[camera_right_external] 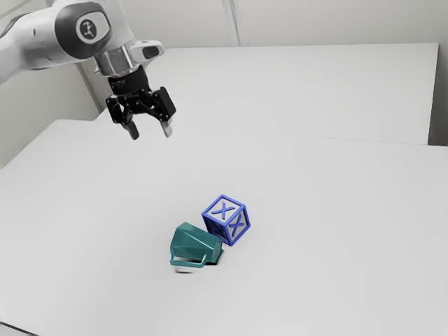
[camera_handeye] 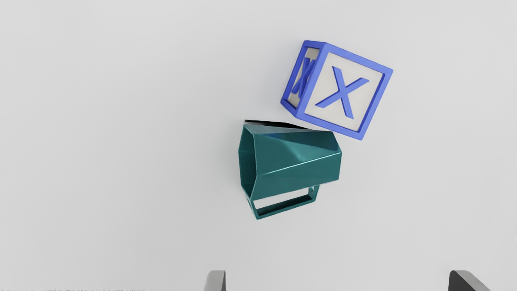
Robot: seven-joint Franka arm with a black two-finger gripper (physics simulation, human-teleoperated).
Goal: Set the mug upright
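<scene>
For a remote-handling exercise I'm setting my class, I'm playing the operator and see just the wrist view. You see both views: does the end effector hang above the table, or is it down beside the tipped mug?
Observer: It hangs in the air, well above the table. The exterior view has the end effector high up, and the mug lower down, on its side.

Operator: Which way does the arm come in? I can't see it from here.

Observer: The arm comes in from the exterior view's upper left.

Operator: And how many faces of the block do you see?

Observer: Three on the block: its top and two sides.
</scene>
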